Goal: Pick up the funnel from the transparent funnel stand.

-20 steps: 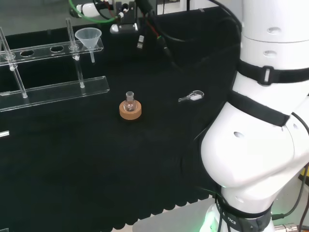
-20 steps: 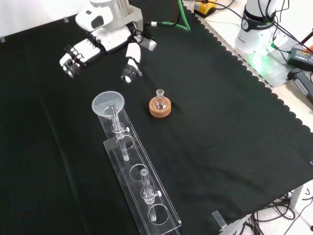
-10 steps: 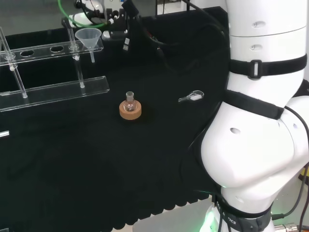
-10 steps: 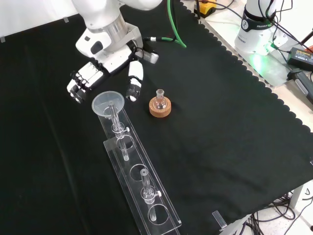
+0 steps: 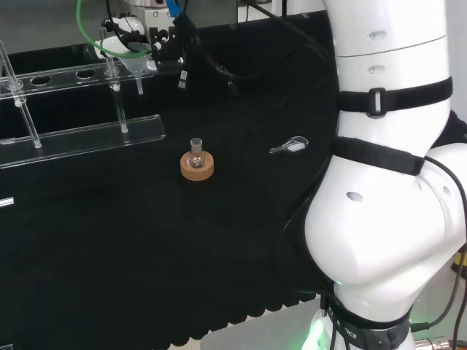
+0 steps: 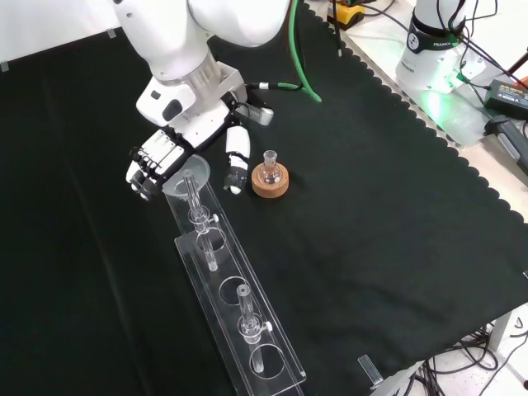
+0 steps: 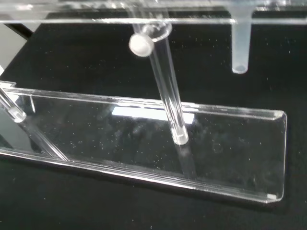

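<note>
The clear funnel sits in the end hole of the transparent stand, its stem hanging down through the upper shelf. In the front view the hand hovers right over the funnel's bowl, with the fingers to the bowl's left and the thumb to its right, apart from the rim. The hand is open and holds nothing. In the head view the hand covers most of the funnel at the stand's right end. The stand's base plate and a post appear close in the wrist view.
A small round flask on a cork ring stands just right of the thumb in the front view. A small clear piece lies on the cloth near the arm's white links. Cables trail behind the hand.
The hand has come down the front view, leftward in the head view, from beside the stand's end to over the funnel, its fingers and thumb now on either side of the bowl.
</note>
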You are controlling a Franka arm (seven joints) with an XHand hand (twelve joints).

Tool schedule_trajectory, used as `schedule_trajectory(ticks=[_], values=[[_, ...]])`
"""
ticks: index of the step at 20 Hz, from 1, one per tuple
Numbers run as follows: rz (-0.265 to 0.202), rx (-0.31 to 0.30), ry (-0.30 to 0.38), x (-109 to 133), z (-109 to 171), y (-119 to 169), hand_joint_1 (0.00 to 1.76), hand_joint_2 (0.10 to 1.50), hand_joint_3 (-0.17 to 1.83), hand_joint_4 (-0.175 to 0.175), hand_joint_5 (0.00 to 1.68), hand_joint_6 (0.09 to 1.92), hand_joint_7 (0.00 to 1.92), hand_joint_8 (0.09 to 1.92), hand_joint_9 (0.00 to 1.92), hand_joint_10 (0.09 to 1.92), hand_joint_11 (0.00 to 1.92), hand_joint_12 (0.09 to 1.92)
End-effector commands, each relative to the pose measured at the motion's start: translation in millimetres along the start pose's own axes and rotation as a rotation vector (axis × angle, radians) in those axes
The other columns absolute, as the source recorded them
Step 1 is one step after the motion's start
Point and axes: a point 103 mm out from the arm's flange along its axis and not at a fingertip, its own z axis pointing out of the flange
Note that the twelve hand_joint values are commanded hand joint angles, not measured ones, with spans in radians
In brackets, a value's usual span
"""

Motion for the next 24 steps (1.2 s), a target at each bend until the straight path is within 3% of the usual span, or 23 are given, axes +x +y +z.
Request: schedule_trajectory(ticks=[1,5,8,9,11,17,18,19,21,24], values=[[0.043,0.024,0.040,-22,7,6,0.09,0.87,0.08,0.054,0.00,0.09,0.00,0.09,0.00,0.09,0.00,0.36],[0.049,0.033,0.038,-33,12,6,0.08,0.88,0.07,0.047,0.00,0.09,0.00,0.09,0.00,0.09,0.00,0.42],[0.066,0.036,0.033,-36,17,8,0.08,0.88,0.06,0.043,0.00,0.09,0.00,0.09,0.00,0.09,0.00,0.62],[0.075,0.024,0.065,-59,11,1,0.08,0.88,0.06,0.041,0.00,0.09,0.00,0.09,0.00,0.09,0.00,0.67],[0.068,0.031,0.060,-69,9,-2,0.08,0.88,0.06,0.038,0.01,0.09,0.00,0.09,0.00,0.09,0.00,0.75],[0.077,0.027,0.015,-33,22,10,0.07,0.89,0.05,0.027,0.11,0.09,0.00,0.09,0.02,0.09,0.00,1.25],[0.089,0.014,0.043,-56,18,3,0.07,0.89,0.04,0.025,0.13,0.09,0.00,0.09,0.05,0.09,0.00,1.33],[0.086,0.013,0.046,-64,16,0,0.07,0.89,0.04,0.023,0.15,0.09,0.00,0.09,0.06,0.09,0.00,1.40],[0.079,0.020,0.031,-67,16,-1,0.06,0.89,0.04,0.021,0.16,0.09,0.00,0.09,0.08,0.09,0.00,1.45],[0.089,0.022,-0.001,-63,17,1,0.06,0.90,0.04,0.018,0.18,0.09,0.00,0.09,0.01,0.28,0.00,1.47]])
